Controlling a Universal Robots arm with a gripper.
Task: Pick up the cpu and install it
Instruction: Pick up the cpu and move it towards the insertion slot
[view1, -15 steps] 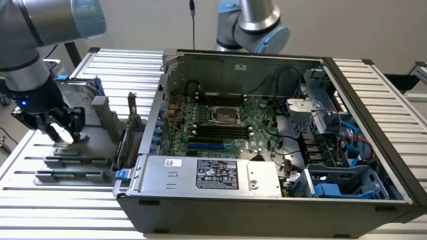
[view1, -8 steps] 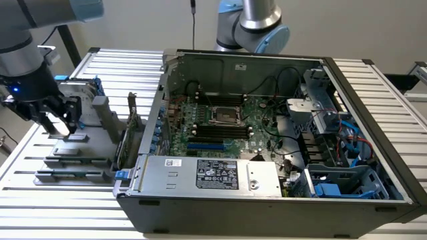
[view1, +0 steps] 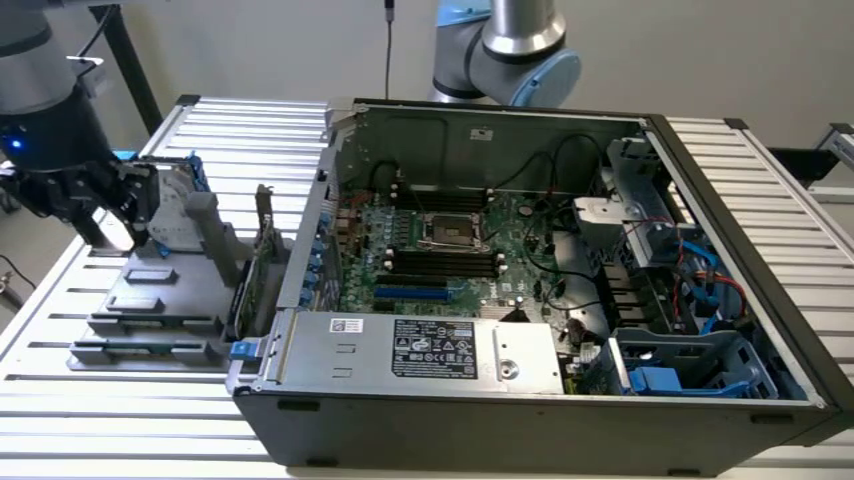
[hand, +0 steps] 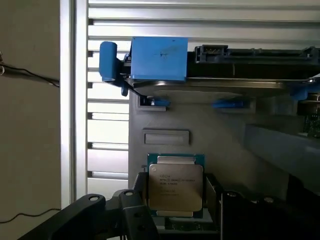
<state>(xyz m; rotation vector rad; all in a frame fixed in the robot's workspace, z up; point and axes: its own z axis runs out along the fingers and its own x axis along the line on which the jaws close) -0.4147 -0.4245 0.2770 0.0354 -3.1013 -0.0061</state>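
In the exterior view, the pincer (view1: 104, 215) is hanging low over a grey holder (view1: 150, 300) that is lying on the slatted table (view1: 80, 420) at the exterior view's left, just beside the open computer case (view1: 534, 410). Inside the case a green board (view1: 400, 260) is showing a square socket (view1: 447, 232), and a grey box with a black label (view1: 427, 350) is sitting along the near wall. A second arm (view1: 514, 45) is standing behind the case. In the wrist view, the cpu (hand: 175, 185) is held flat above the grey holder (hand: 225, 135) with its silvery plate facing the camera. The pincer (hand: 176, 220) is straddling it, with dark parts sitting just beside two opposite edges of the cpu. It is pinching the cpu. Beyond the cpu, a drive (hand: 250, 67) with a blue end piece (hand: 157, 57) is resting on the same holder.
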